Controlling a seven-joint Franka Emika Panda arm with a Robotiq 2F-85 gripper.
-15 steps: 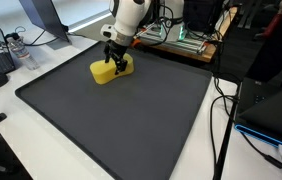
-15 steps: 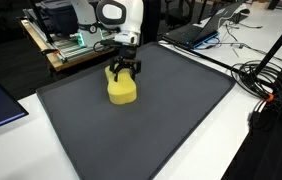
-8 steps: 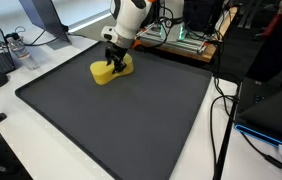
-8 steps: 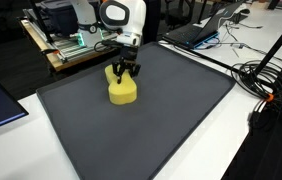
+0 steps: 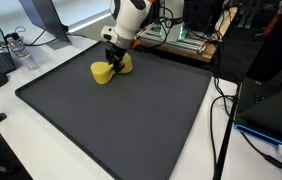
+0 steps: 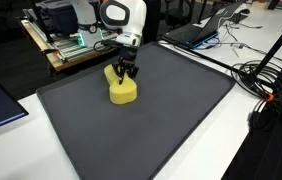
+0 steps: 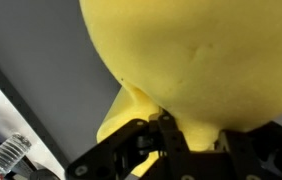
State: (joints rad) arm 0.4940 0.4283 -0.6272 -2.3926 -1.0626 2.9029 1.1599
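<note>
Item: yellow foam lump (image 5: 103,72), upper left of the frame in an exterior view, lying on the dark mat (image 5: 131,120).
Gripper (image 6: 127,72): fingers (image 7: 131,145) drawn narrow, pinching the foam's narrow middle.
Risk, my judgement: soft foam squashes, so this thin pinch may slip free if I lift.

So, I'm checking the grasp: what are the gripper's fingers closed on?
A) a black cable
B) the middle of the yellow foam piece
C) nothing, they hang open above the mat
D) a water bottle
B: in the wrist view the gripper pinches the middle of the yellow foam piece, which lies on the dark mat.
</note>
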